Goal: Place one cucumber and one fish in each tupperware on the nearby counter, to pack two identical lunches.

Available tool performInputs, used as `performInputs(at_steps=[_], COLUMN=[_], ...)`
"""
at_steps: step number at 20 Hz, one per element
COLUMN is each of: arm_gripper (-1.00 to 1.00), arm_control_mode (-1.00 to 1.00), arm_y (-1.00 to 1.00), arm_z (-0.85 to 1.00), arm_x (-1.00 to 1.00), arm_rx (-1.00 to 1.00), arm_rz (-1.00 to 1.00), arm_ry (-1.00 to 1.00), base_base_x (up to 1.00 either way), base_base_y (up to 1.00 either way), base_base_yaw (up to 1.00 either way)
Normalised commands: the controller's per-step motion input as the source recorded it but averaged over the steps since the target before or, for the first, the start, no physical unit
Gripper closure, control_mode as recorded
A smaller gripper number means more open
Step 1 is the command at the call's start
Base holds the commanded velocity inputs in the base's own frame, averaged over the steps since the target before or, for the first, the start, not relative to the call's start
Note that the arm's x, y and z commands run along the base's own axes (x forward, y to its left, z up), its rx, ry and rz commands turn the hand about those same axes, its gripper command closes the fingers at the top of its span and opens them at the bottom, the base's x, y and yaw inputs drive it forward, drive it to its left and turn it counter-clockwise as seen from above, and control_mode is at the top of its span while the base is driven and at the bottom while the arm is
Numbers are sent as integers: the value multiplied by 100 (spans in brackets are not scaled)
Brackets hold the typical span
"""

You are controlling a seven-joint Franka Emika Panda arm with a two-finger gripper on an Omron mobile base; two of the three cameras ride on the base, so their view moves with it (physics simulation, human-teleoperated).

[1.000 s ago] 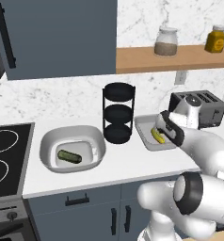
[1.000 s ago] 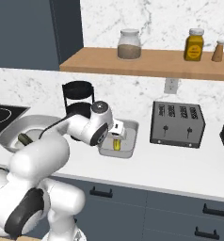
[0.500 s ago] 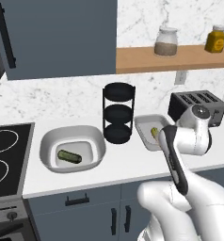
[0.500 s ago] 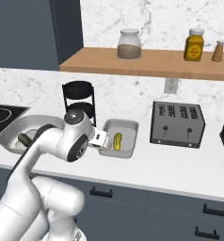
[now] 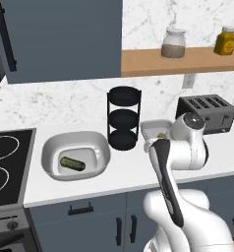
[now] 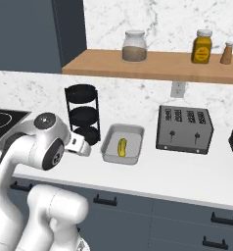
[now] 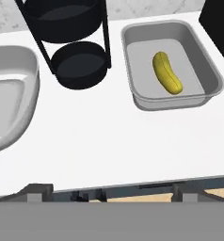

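Note:
The light-grey tupperware tray [image 6: 110,142] stands on the white counter [image 6: 177,171] with the yellow-green cucumber [image 6: 122,147] lying in it; the hand view shows the same cucumber [image 7: 167,73] in the tray [image 7: 175,100]. The wide white tupperware tub [image 5: 102,147] holds the dark green cucumber [image 5: 72,164]. My gripper [image 7: 111,190] is open and empty. It hovers over the counter's front edge, back from the tray, with its fingertips [image 7: 38,190] far apart. The fish is out of view.
A black three-tier rack [image 5: 124,118] stands between tub and tray. The toaster [image 6: 184,128] sits right of the tray. A black stovetop [image 5: 6,162] lies left of the tub. A wooden shelf [image 6: 152,61] with jars hangs above.
My hand has drawn back from over the grey tray toward the counter's front edge, still open. The yellow-green cucumber stays in the tray.

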Motion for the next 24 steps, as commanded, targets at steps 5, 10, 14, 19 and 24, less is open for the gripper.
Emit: performInputs(at_steps=[5, 10, 14, 19, 24], arm_gripper=[-100, -100, -100, -100, -100], arm_control_mode=[-100, 100, 100, 100, 100], arm_y=[15, 0, 0, 0, 0], arm_z=[0, 0, 0, 0, 0], arm_x=[0, -3, 0, 0, 0], arm_rx=[0, 0, 0, 0, 0], arm_rz=[2, 0, 0, 0, 0], arm_ry=[1, 0, 0, 0, 0], base_base_x=[0, -29, -100, -100, -85], base_base_y=[0, -4, -58, -85, -100], base_base_yaw=[0, 0, -10, -18, -24])
